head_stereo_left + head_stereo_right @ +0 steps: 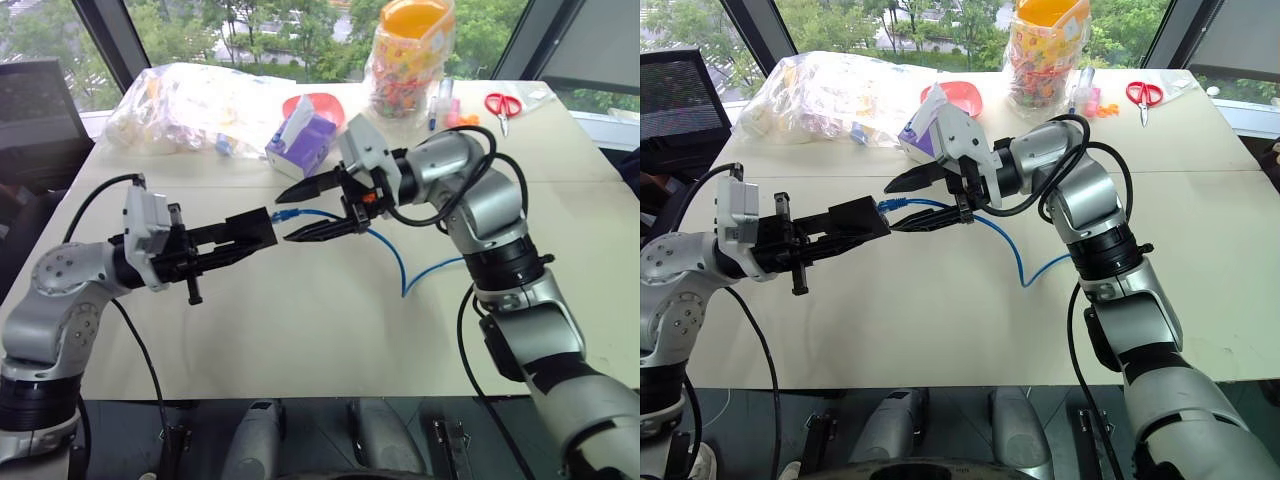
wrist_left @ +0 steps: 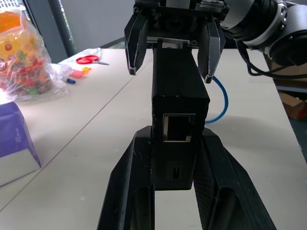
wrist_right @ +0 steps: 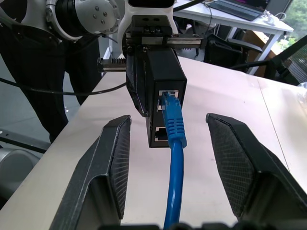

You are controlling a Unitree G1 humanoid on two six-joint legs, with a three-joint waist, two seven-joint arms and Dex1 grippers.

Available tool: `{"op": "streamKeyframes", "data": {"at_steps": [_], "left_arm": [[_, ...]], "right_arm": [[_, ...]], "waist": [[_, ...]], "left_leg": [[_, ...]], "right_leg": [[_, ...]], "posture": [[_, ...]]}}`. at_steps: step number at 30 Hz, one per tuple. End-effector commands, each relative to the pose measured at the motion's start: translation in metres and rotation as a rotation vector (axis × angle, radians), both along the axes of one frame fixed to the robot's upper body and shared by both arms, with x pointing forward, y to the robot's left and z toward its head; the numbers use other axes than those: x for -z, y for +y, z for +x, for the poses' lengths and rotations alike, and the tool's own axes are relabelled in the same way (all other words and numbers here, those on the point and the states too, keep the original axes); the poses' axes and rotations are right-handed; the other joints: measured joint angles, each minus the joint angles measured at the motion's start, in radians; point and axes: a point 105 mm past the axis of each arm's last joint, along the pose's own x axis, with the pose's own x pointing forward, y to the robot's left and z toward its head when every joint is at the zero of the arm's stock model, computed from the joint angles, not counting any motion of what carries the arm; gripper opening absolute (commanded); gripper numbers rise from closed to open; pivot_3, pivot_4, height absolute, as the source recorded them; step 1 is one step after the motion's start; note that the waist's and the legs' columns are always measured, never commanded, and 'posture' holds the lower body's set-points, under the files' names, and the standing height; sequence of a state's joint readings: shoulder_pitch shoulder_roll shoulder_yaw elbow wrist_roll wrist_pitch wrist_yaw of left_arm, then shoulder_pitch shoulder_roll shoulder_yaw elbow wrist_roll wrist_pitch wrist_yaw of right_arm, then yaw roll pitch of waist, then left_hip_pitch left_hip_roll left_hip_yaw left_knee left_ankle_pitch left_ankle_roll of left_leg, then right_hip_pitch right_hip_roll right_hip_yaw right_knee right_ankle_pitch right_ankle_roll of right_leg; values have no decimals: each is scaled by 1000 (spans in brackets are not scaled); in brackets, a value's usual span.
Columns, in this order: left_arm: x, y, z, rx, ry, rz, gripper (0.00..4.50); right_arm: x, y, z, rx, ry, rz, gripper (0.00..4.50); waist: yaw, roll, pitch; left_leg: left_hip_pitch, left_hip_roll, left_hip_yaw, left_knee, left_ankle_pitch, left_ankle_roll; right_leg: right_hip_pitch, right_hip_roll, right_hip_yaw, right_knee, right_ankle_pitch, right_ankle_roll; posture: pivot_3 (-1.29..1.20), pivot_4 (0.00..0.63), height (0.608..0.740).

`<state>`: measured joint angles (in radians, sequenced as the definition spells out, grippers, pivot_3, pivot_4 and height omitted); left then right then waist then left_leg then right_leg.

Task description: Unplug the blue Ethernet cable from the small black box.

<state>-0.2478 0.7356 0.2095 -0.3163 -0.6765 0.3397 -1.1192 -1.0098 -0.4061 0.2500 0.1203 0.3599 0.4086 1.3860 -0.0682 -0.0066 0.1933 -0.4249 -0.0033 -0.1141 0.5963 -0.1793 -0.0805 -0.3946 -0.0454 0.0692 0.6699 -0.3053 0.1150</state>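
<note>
A: Cable [image 3: 173, 158] status? Still plugged in?

B: Yes. Blue plug sits in the upper port of the box [image 3: 158, 91], held up above the table [image 1: 300, 330] between the two arms. Cord drops from the plug, runs between the right fingers and curls onto the tabletop near the right arm.

A: Risks?

B: My read: the right gripper [image 1: 308, 210] could close on the cord behind the plug instead of the plug body, so the latch tab stays locked and a pull drags the box out of the left grip or strains the cord. Also the jaws look close to the box end in the left wrist view, so they might clamp the box itself. A crooked pull could jam the plug in the port.

A: Right gripper state?

B: Spread apart, roughly halfway, one finger on each side of the plug, touching nothing I can see. Holds nothing.

A: Left?

B: Left gripper [image 1: 235, 240] is clenched on the box, fingers along its two sides, pointing it toward the right gripper. A second, empty port faces the left wrist camera.

A: Clutter?

B: Purple tissue box [image 1: 300, 145], candy bag [image 1: 405, 60], scissors [image 1: 503, 105], all far back on the table, well apart from the action.
</note>
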Motion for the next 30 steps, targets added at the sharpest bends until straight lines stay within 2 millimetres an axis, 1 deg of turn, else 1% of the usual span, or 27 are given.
{"op": "streamKeyframes", "data": {"at_steps": [1,2,4,18,21,22,30], "left_arm": [[-8,-1,-4,11,-43,13,476],[-8,-1,-4,12,-43,13,476],[-8,-1,-4,13,-42,14,476],[-7,-1,-4,10,-42,14,476],[-6,-1,-4,10,-41,14,476],[-6,-1,-4,9,-41,14,476],[-7,-2,-4,6,-42,10,476]], "right_arm": [[-14,5,-6,-37,-34,25,2603],[-14,5,-6,-36,-34,25,2035],[-13,6,-6,-33,-36,22,1271],[-15,7,-7,-39,-37,15,1271],[-15,7,-7,-42,-37,14,486],[-15,7,-7,-42,-36,13,28],[-12,8,-7,-43,-33,-2,28]], "waist": [[0,0,0],[0,0,0],[0,0,0],[0,0,0],[0,0,0],[0,0,0],[0,0,0]], "left_leg": [[0,0,0,0,0,0],[0,0,0,0,0,0],[0,0,0,0,0,0],[0,0,0,0,0,0],[0,0,0,0,0,0],[0,0,0,0,0,0],[0,0,0,0,0,0]], "right_leg": [[0,0,0,0,0,0],[0,0,0,0,0,0],[0,0,0,0,0,0],[0,0,0,0,0,0],[0,0,0,0,0,0],[0,0,0,0,0,0],[0,0,0,0,0,0]], "posture": [[0,150,740],[0,150,740],[0,150,740],[0,150,740],[0,150,740],[0,150,740],[0,150,740]]}}
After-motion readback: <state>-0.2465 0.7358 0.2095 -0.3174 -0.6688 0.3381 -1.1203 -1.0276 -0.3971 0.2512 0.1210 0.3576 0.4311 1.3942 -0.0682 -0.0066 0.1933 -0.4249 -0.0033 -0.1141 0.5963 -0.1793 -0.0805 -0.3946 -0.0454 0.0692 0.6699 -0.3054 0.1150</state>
